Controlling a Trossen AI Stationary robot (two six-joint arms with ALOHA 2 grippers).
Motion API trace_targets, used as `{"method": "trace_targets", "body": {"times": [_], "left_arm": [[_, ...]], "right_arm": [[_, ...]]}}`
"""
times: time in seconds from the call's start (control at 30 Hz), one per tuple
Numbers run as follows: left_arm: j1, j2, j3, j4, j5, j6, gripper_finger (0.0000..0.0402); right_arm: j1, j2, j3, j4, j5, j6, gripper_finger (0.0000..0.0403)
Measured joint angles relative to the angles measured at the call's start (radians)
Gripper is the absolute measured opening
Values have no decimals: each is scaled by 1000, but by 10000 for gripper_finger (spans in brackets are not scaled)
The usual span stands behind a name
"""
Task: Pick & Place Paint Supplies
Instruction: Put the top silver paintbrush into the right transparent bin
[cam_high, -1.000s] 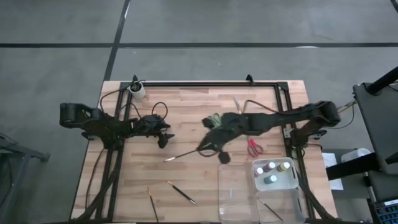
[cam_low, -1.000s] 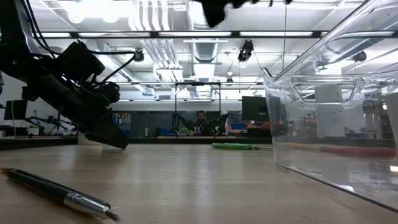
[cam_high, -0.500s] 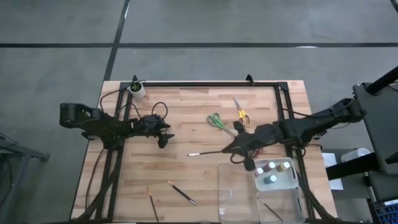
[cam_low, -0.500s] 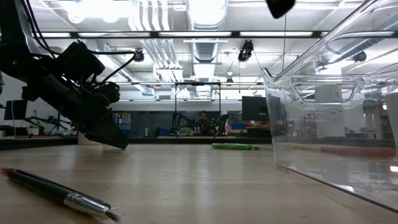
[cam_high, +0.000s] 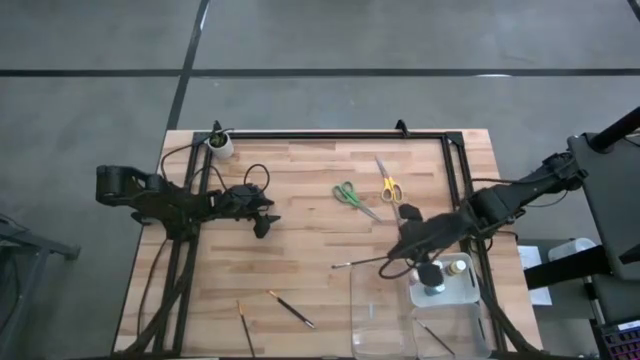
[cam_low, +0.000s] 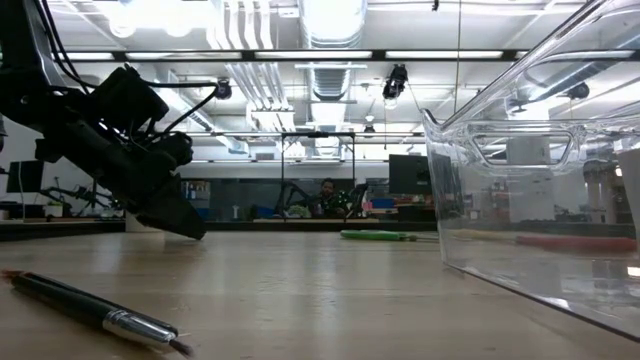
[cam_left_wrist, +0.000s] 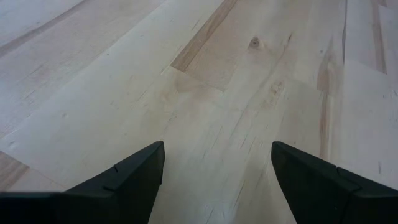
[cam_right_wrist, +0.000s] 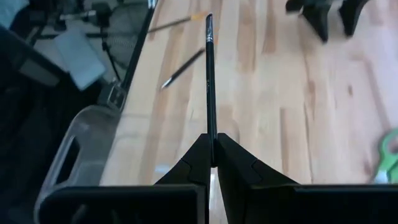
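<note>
Pale striped wood table (cam_high: 300, 190); green scissors (cam_high: 350, 195), yellow scissors (cam_high: 387, 184); dark brush (cam_right_wrist: 210, 81), perhaps silver-tipped.

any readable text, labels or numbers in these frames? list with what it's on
None readable.
Paint bottles in the clear tray: any labels are too small to read.
Brush held in the right gripper: faint marks on its shaft, too blurred to read.
Room behind the table: no legible signs.

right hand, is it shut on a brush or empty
Shut on a brush: in the right wrist view the right hand pinches the thin brush, which sticks straight out over the table.
</note>
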Motion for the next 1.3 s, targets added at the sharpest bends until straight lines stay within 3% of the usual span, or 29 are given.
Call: {"method": "trace_targets", "body": {"times": [0.4, 0.6, 0.83, 1.1, 1.3], "left_arm": [[0, 0, 0, 0, 0, 0, 304], [0, 0, 0, 0, 0, 0, 304], [0, 0, 0, 0, 0, 0, 304], [0, 0, 0, 0, 0, 0, 304], [0, 0, 0, 0, 0, 0, 304]], "right_arm": [[180, 18, 182, -310, 21, 303, 12], [281, 17, 214, -420, 25, 548, 12], [419, 17, 212, -434, 24, 744, 12], [586, 17, 210, -548, 23, 1079, 12], [660, 26, 210, -531, 23, 1203, 12]]}}
